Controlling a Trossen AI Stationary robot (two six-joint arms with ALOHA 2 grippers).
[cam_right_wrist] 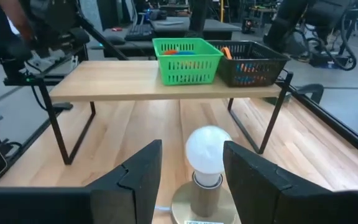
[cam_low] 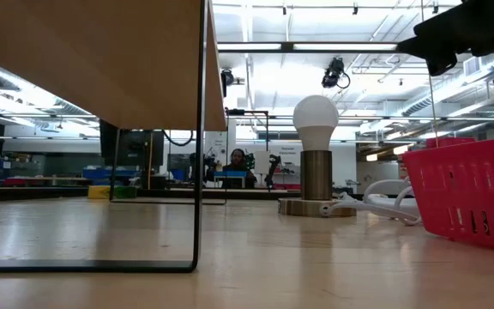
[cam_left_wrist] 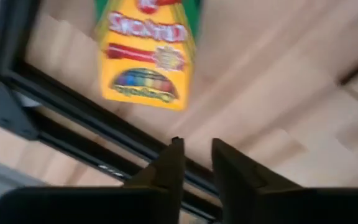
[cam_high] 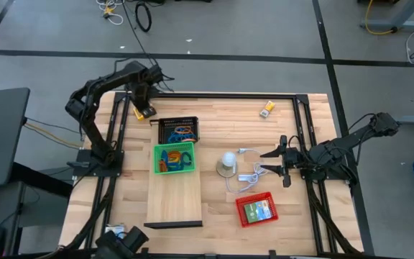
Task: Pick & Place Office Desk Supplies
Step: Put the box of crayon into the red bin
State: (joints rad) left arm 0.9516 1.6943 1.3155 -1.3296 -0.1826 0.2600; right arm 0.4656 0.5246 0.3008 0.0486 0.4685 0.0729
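A yellow and green crayon box (cam_left_wrist: 146, 53) lies flat on the table near its far left corner (cam_high: 147, 112), beside the black frame rail. My left gripper (cam_left_wrist: 196, 149) hovers over it (cam_high: 142, 106), pointing down, its fingers a narrow gap apart with nothing between them. A second small yellow box (cam_high: 267, 109) lies at the far right. Coloured clips fill the black tray (cam_high: 178, 130) and the green tray (cam_high: 173, 158). A green box sits in the red tray (cam_high: 257, 210). My right gripper (cam_high: 282, 162) stands open at the right, pointing level at the lamp.
The black and green trays stand on a pale wooden shelf board (cam_high: 175, 196) with black legs. A lamp with a white bulb (cam_high: 227, 162) and its white cable (cam_high: 247, 175) stand mid-table, just ahead of my right gripper (cam_right_wrist: 191, 180). Black frame rails run along the table's edges.
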